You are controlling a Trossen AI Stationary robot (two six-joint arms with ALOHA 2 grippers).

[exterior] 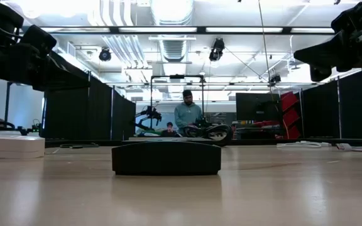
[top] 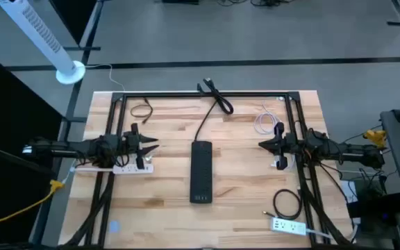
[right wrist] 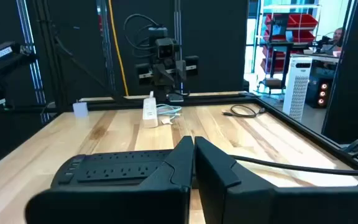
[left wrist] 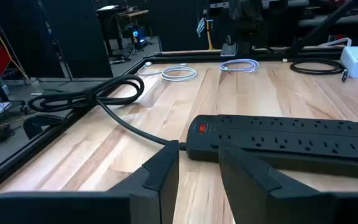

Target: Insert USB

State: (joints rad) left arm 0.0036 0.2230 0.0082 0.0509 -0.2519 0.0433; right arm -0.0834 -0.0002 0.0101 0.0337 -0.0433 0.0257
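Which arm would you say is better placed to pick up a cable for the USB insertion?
Probably the right: its gripper hovers just beside the white coiled cable. The left gripper sits slightly farther from the small black cable.

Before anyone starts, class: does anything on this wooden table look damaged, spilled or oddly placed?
Nothing stands out. The long black power strip lies flat mid-table, its black cord trailing to the far edge. Both the left gripper and right gripper hover empty at either side.
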